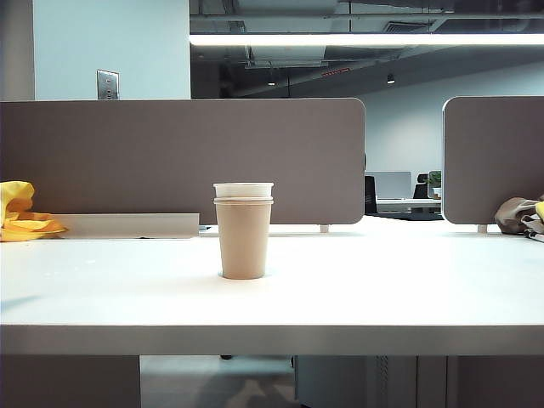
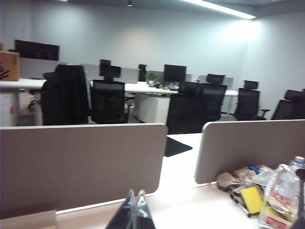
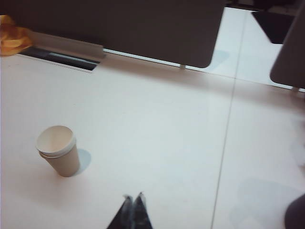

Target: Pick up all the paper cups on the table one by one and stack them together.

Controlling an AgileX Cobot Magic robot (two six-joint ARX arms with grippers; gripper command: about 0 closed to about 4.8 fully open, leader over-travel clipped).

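Observation:
The paper cups (image 1: 243,229) stand as one upright stack in the middle of the table (image 1: 408,289): a plain tan cup outside with white rims nested in its mouth. The right wrist view shows the same stack (image 3: 59,153) from above, well apart from my right gripper (image 3: 133,197), which is shut and empty, raised over bare table. My left gripper (image 2: 136,193) is shut and empty too, held high and facing the partition panels; no cup appears in its view. Neither gripper is visible in the exterior view.
Grey-brown partition panels (image 1: 183,157) line the table's back edge. A yellow cloth (image 1: 19,214) lies at the far left by a grey cable tray (image 1: 127,225). A heap of bags, a yellow sponge and a plastic bottle (image 2: 267,191) sits at the far right.

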